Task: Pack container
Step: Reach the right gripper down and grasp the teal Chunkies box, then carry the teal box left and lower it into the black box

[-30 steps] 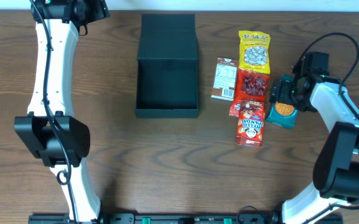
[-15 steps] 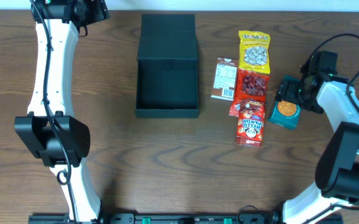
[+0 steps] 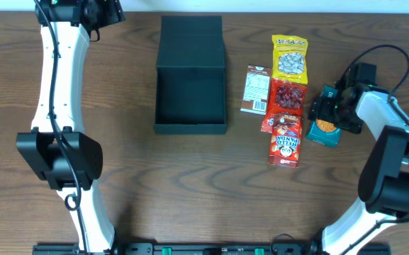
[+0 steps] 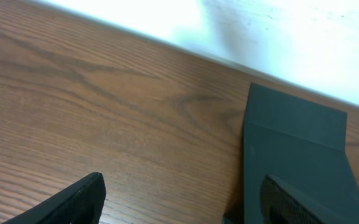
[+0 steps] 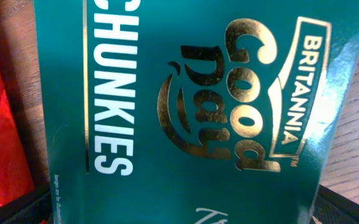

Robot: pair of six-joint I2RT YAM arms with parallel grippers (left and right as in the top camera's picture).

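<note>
Container: we see the dark box standing open on the table, left of centre, with its flap lid laid back flat toward the far edge. The left wrist view catches a corner of that lid.
Left gripper: we find the left gripper at the far left of the table, partly cut off by the frame edge in the overhead view. From its own camera the jaws stand spread wide over bare wood, and it holds nothing. The container's lid lies just to one side of it.
Right gripper: the right gripper hangs low over the teal biscuit box with its jaws spread as wide as we see them. In the wrist view one dark finger shows at each lower corner, and the box fills the space between. We cannot tell whether the pads touch its sides.
Teal biscuit box: it lies flat at the right end of the snack group, and we read gold lettering on its face, "Britannia Good Day Chunkies".
Other snacks: between the container and the teal box we count a yellow packet farthest back, a red packet just in front of it, a brown packet beside that on the container's side, and a red carton nearest, overlapping the red packet's edge.
</note>
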